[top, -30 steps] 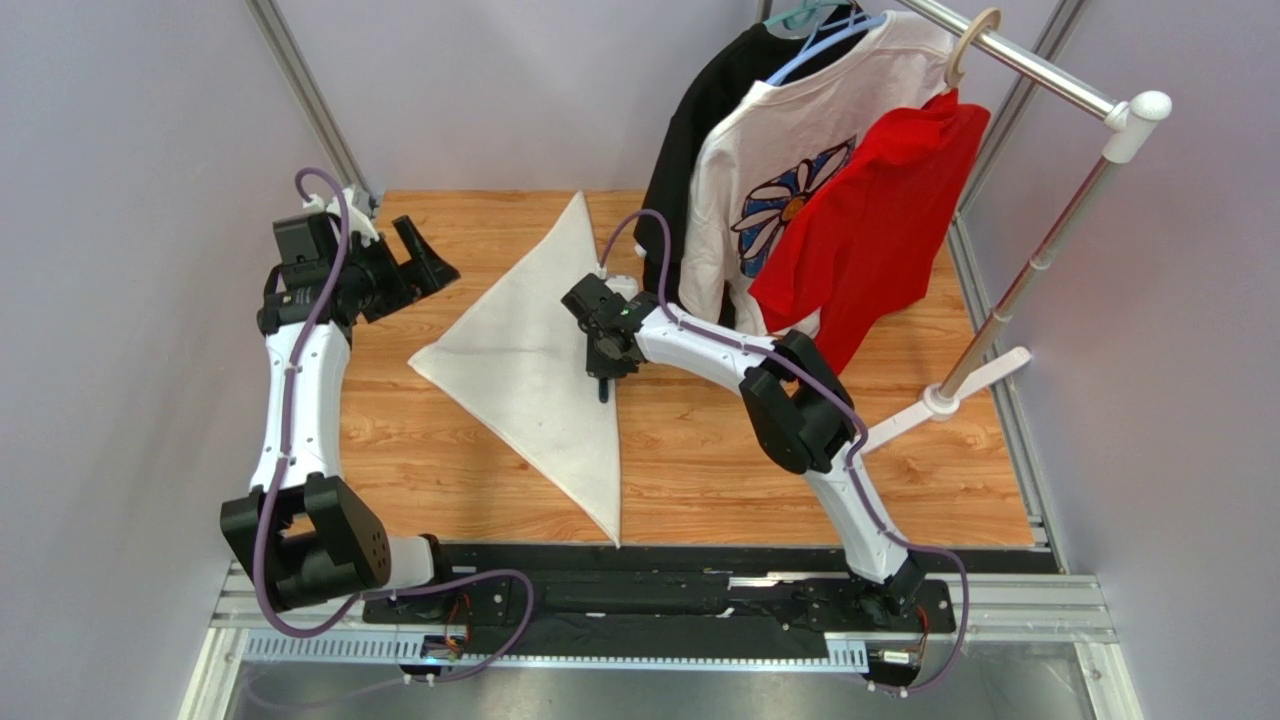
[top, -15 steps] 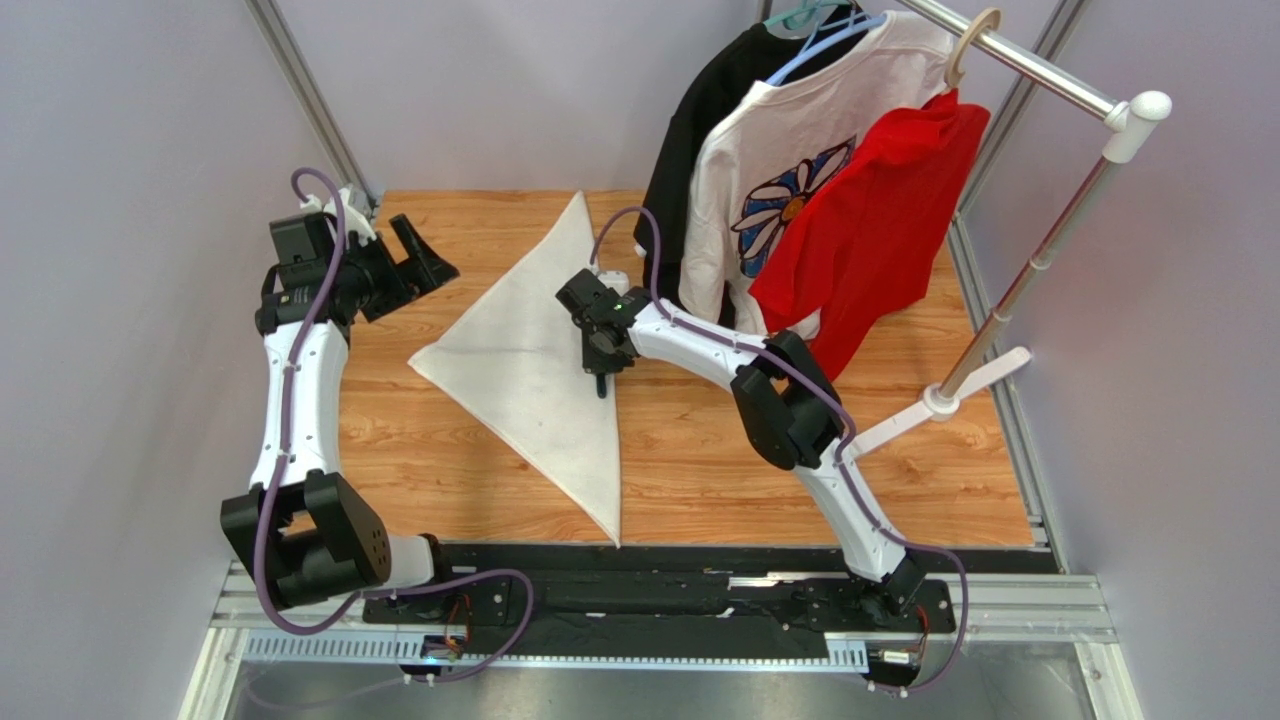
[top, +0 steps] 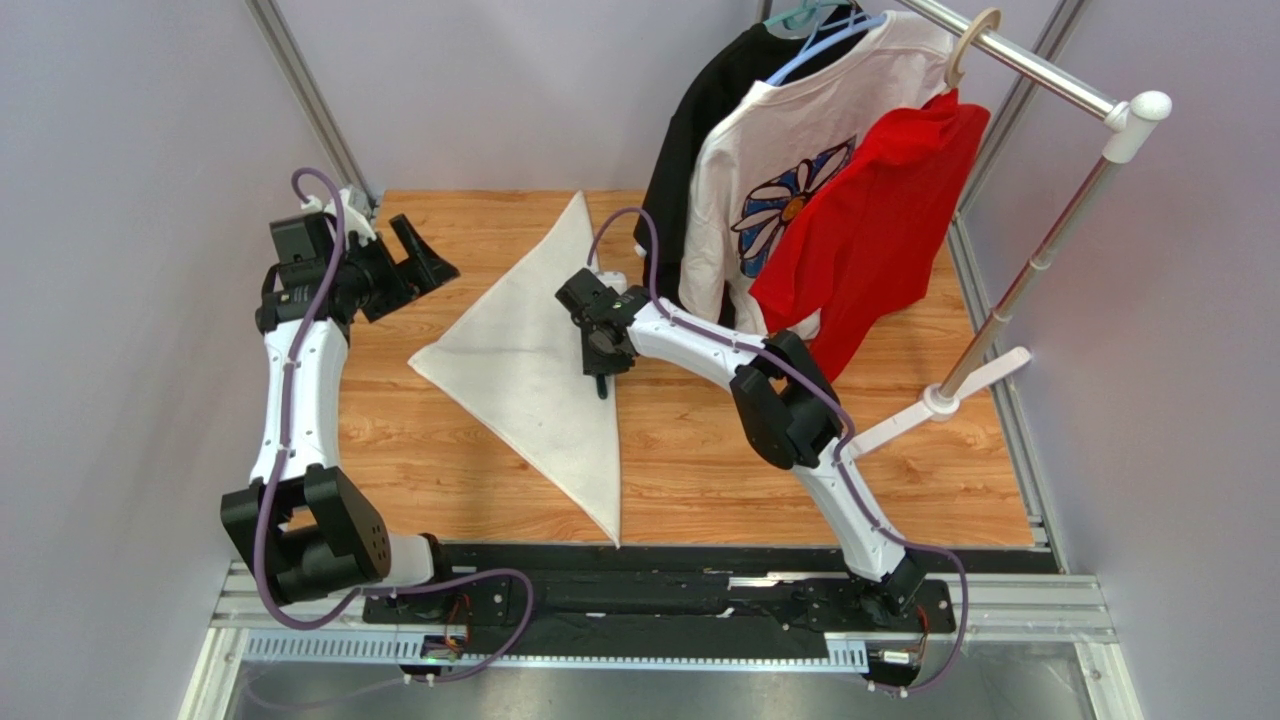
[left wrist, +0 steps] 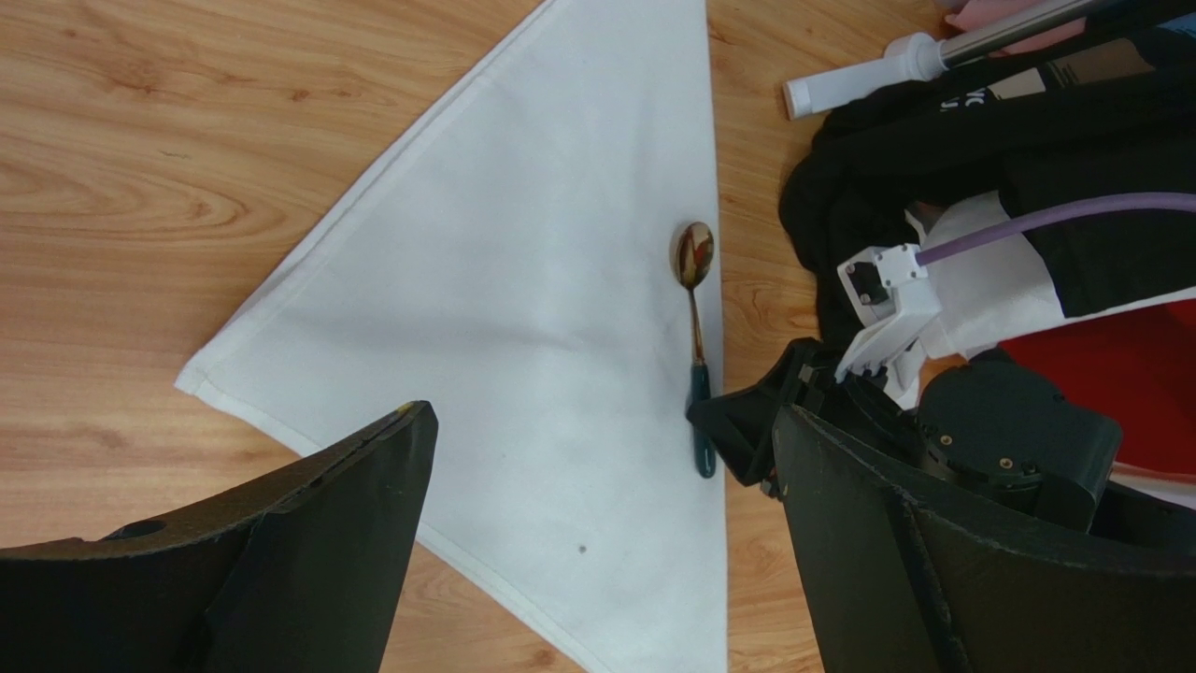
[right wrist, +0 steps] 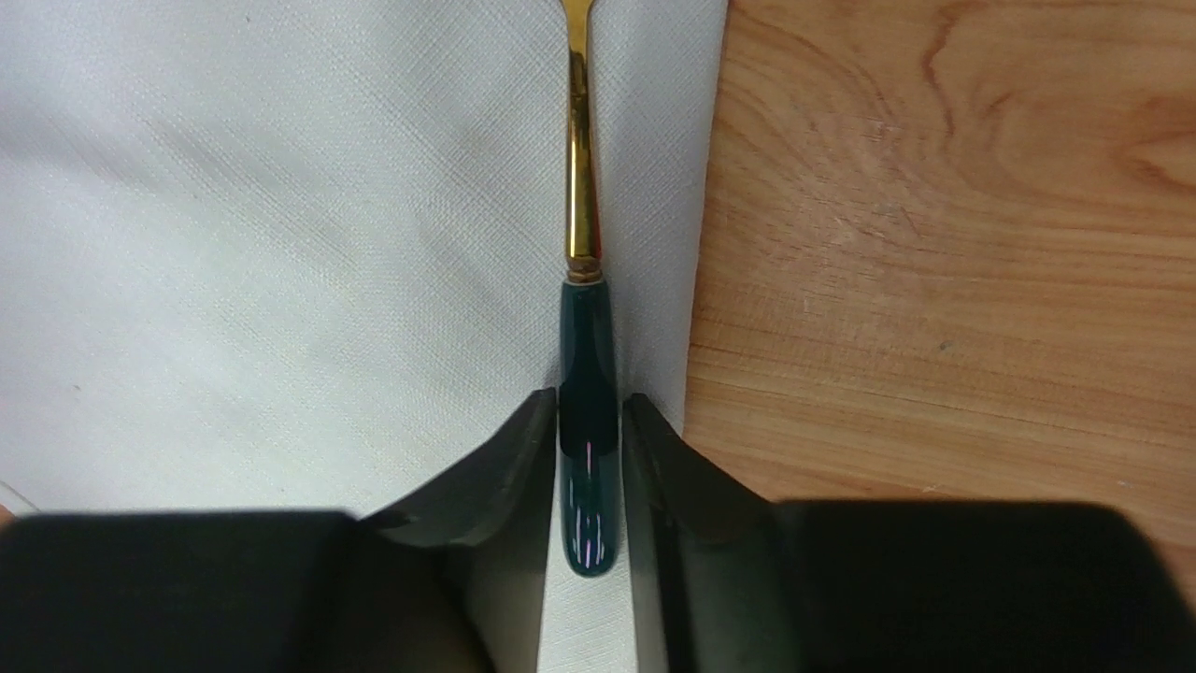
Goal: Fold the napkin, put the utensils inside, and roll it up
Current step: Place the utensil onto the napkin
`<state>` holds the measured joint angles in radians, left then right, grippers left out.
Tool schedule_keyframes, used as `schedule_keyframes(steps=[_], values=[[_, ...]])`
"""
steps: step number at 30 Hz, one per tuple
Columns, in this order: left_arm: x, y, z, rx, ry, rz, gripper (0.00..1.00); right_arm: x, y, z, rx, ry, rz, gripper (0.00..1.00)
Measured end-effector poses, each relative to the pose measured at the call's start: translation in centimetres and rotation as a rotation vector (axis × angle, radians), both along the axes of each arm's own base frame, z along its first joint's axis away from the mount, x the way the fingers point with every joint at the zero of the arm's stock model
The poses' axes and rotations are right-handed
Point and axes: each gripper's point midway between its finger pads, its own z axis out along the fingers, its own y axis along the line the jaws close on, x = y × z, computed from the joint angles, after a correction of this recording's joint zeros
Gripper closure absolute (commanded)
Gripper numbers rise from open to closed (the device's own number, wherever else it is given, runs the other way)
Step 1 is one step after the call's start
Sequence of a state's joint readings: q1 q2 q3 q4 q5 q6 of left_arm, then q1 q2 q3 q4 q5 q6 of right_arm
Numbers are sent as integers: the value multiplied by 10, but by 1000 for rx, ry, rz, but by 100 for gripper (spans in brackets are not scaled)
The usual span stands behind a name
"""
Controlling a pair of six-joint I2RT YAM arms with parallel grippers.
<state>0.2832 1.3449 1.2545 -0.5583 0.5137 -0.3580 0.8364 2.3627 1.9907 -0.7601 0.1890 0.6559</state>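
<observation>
The white napkin (top: pixel 526 360) lies folded into a triangle on the wooden table; it also shows in the left wrist view (left wrist: pixel 534 309) and the right wrist view (right wrist: pixel 281 239). The spoon (left wrist: pixel 694 316) lies along the napkin's right edge, gold bowl toward the far side. My right gripper (top: pixel 601 365) is low over that edge, its jaws slightly open around the spoon's dark green handle (right wrist: pixel 588 421), midway between the fingertips (right wrist: pixel 591 410). My left gripper (top: pixel 403 258) is open and empty, raised left of the napkin, looking down on it (left wrist: pixel 601 418).
A clothes rack (top: pixel 1052 225) stands at the back right with a black garment, a white flower-print T-shirt (top: pixel 781 195) and a red shirt (top: pixel 879 225) hanging just right of my right gripper. Its white foot (top: pixel 962 390) rests on the table's right side.
My right gripper has shifted slightly left and toward the far side over the napkin's right edge, with the spoon between its jaws. The left arm has barely moved.
</observation>
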Motion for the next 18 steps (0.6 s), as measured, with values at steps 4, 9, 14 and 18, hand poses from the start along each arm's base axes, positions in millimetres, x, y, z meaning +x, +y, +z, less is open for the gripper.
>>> schedule_keyframes(steps=[4, 9, 14, 18], values=[[1, 1, -3, -2, 9, 1, 2, -2, 2, 1, 3, 2, 24, 47], [8, 4, -24, -13, 65, 8, 2, -10, 6, 14, 19, -16, 78, 39], [13, 11, -58, -15, 163, 34, 4, -42, 8, 55, 48, -72, 171, 39], [15, 16, -78, 7, 220, 56, 7, -98, 1, 85, 75, -97, 262, 42]])
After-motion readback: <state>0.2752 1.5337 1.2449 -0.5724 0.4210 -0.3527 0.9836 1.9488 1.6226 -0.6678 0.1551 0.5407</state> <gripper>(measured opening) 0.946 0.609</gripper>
